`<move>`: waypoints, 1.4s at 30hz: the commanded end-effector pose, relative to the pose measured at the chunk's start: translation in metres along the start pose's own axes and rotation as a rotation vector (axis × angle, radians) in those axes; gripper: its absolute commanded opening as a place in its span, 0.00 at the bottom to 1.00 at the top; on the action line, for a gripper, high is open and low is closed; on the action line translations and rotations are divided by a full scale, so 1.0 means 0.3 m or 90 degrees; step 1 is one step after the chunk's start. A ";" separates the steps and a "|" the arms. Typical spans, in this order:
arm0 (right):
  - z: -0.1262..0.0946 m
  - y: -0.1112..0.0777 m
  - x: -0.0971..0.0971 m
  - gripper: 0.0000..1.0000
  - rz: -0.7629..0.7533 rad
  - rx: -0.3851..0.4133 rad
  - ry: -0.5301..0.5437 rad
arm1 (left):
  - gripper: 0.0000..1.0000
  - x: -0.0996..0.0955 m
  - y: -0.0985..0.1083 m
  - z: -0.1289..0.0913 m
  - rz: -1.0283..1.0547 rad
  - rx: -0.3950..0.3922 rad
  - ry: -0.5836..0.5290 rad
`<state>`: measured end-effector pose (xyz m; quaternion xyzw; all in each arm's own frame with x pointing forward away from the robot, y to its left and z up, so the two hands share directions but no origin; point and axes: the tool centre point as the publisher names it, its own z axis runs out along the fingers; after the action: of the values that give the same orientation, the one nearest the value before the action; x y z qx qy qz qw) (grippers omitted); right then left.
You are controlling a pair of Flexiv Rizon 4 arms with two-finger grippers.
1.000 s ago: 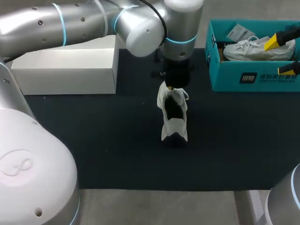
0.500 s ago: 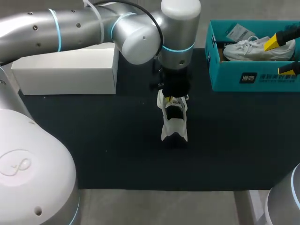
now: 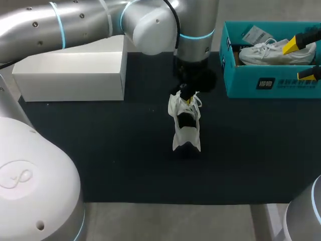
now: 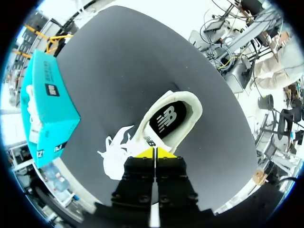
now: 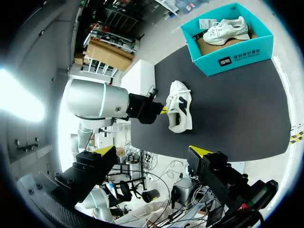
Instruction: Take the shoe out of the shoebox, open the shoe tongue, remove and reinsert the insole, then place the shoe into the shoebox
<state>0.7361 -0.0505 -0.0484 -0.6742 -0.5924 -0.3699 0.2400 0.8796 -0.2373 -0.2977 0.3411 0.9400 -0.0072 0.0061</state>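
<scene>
A white shoe (image 3: 186,128) stands on the black mat (image 3: 120,150) near the middle, its opening up and the dark insole (image 4: 168,118) showing. My left gripper (image 3: 186,97) hangs over the shoe's tongue (image 4: 142,142). It is shut, with its yellow tips (image 4: 154,153) pressed together against the tongue's top edge, and I see nothing pinched between them. My right gripper (image 3: 303,58) is open at the far right over the teal shoebox (image 3: 266,83). It looks from afar at the shoe (image 5: 179,111), with nothing between its fingers (image 5: 102,152).
The shoebox holds a second white shoe (image 3: 276,52) and a paper tag (image 3: 256,35). A white box (image 3: 70,75) lies at the back left of the mat. My left arm (image 3: 100,25) spans the back of the table.
My left gripper dipped toward the shoe's tongue, then shifted slightly right and back while its wrist turned. The shoe and the right arm stayed put.
</scene>
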 end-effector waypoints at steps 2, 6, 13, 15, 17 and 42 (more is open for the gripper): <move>0.004 0.004 0.000 1.00 0.000 0.001 -0.001 | 0.00 -0.001 0.017 0.012 -0.011 0.013 -0.002; 0.004 0.004 0.000 1.00 0.000 0.001 -0.001 | 0.00 -0.001 0.017 0.012 -0.011 0.013 -0.002; 0.004 0.004 0.000 1.00 0.000 0.001 -0.001 | 0.00 -0.001 0.017 0.012 -0.011 0.013 -0.002; 0.004 0.004 0.000 1.00 0.000 0.001 -0.001 | 0.00 -0.001 0.017 0.012 -0.011 0.013 -0.002; 0.004 0.004 0.000 1.00 0.000 0.001 -0.001 | 0.00 -0.007 0.026 0.013 -0.097 -0.023 0.029; 0.004 0.004 0.000 1.00 0.000 0.001 -0.001 | 0.00 0.099 -0.012 -0.017 -0.413 0.038 -0.046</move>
<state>0.7361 -0.0505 -0.0484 -0.6742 -0.5924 -0.3699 0.2401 0.8620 -0.2325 -0.2922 0.0194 0.9984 0.0394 0.0362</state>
